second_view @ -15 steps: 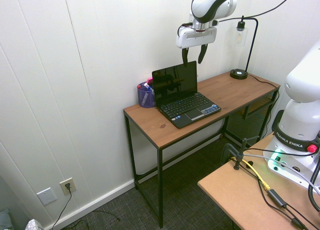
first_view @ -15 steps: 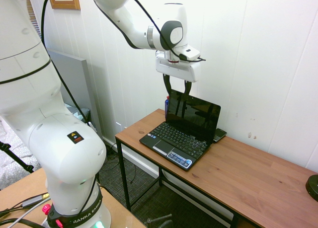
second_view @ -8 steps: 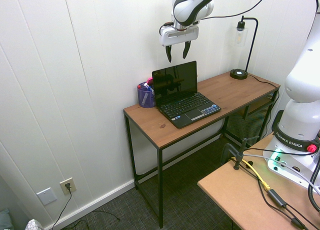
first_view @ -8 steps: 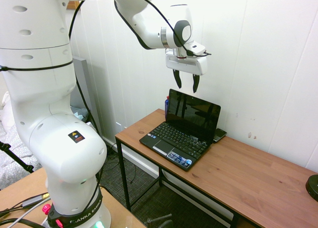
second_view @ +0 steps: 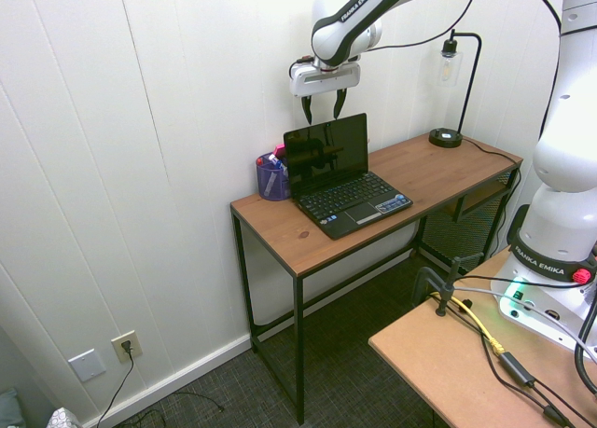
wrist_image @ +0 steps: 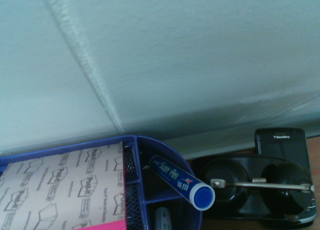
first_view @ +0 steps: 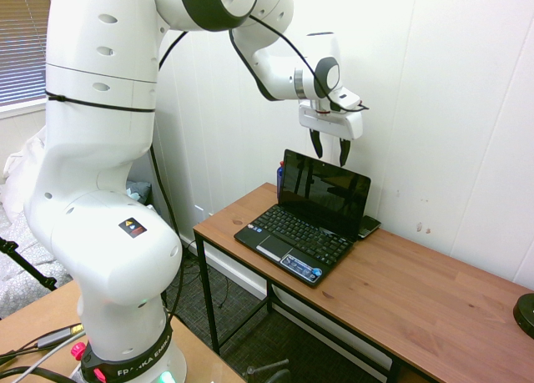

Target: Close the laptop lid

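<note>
The laptop lid is a thin black panel with a glossy dark screen. It stands upright and open over the black keyboard of a small netbook on the wooden desk. The lid also shows in the second exterior view. My gripper hangs just above the lid's top edge, close to the white wall, with its fingers pointing down. The gripper is open, holds nothing and is clear of the lid.
A blue mesh organizer with pens and sticky notes stands behind the laptop's left side. A black phone lies by the wall beside the lid, as the wrist view also shows. A desk lamp stands at the desk's far end.
The gripper rose from the lid's top corner, moved across the lid's top edge toward the wall, then came down slightly. It stayed open. The laptop has not moved.
</note>
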`<state>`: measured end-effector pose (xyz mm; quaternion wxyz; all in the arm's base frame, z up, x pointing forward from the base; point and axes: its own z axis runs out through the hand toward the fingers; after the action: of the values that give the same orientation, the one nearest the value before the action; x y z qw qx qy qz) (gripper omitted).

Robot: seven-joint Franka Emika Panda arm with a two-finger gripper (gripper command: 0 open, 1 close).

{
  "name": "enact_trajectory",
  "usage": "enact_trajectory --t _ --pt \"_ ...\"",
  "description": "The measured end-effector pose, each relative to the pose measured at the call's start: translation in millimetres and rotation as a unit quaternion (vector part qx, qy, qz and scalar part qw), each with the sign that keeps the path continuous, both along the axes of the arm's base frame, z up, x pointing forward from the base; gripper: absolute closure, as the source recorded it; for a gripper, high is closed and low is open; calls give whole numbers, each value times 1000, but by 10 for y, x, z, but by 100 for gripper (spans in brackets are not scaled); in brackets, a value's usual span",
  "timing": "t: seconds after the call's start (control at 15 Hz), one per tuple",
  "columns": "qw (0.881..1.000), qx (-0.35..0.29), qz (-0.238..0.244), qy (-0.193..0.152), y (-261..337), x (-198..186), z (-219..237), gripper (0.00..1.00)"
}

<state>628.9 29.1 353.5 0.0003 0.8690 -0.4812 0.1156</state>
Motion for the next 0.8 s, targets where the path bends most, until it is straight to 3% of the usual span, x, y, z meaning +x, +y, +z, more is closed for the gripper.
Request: enact_trajectory --t 0.8 --pt "1000 19 -14 1 5 41 -188 100"
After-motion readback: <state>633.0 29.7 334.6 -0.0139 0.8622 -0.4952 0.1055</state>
